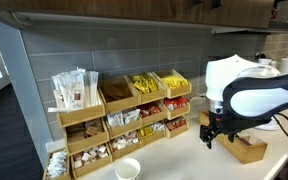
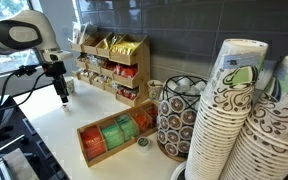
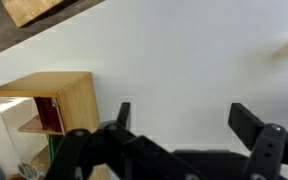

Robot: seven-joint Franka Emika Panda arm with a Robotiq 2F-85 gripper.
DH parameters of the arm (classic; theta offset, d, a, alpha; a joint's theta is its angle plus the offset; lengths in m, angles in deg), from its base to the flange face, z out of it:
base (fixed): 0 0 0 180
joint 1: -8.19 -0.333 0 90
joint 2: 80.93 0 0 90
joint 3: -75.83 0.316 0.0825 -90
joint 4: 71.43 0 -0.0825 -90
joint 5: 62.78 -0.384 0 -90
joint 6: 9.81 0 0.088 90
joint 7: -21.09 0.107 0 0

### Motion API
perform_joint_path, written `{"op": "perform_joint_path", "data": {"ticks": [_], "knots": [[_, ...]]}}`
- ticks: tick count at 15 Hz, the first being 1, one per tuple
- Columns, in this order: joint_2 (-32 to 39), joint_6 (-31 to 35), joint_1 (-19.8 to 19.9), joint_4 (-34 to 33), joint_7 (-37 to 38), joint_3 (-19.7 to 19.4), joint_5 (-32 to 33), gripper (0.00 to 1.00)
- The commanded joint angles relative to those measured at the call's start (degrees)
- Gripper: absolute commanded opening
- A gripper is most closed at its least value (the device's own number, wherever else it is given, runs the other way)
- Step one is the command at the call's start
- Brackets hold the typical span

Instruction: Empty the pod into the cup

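Obs: gripper point(image 1: 212, 132) hangs low over the bench point(image 1: 174, 160), just beside a small wooden box point(image 1: 246, 149); wrist view shows jaws wide apart, nothing btwn them, only bare bench below. No pod in hand, so my read: step in hand = fetch a pod; task barely begun.

Patterned white cup point(image 1: 128, 169) stands upright on bench at foot of the wooden organiser point(image 1: 124, 110), well apart from gripper; looks empty, though inside only partly visible.

Likeliest source is the wire rack point(image 2: 174, 120) next to the tea box, w/ round pods point(image 2: 181, 86) heaped on top; rack not in wrist view.

To do it well (judgement): come down vertically on one top pod; jaws across its round body; close gently, as a thin wall may crush or squirt out; lift clear of the wire before travelling; centre over the cup rim, then tip fully. Can't tell if pods are sealed. Cup is small and prob. light; a nudge on the rim could slide or topple it.

Containers: organiser bins hold yellow packets point(image 1: 144, 84) in top row; reddish ones beneath; long paper-wrapped sticks point(image 1: 72, 90) in the end bin; small white items lowest, too small to ID. Tea box holds green and orange sachets in compartments. Nested stacks of patterned paper cups point(image 2: 229, 110) stand beside the rack.
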Motion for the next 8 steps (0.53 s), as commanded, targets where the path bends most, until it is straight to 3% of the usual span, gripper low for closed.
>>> {"op": "perform_joint_path", "data": {"ticks": [1,8], "knots": [[0.3,-0.1,-0.6,-0.2,0.2,-0.7,0.4,1.0],[0.0,-0.1,-0.5,-0.2,0.1,-0.9,0.4,1.0]]}}
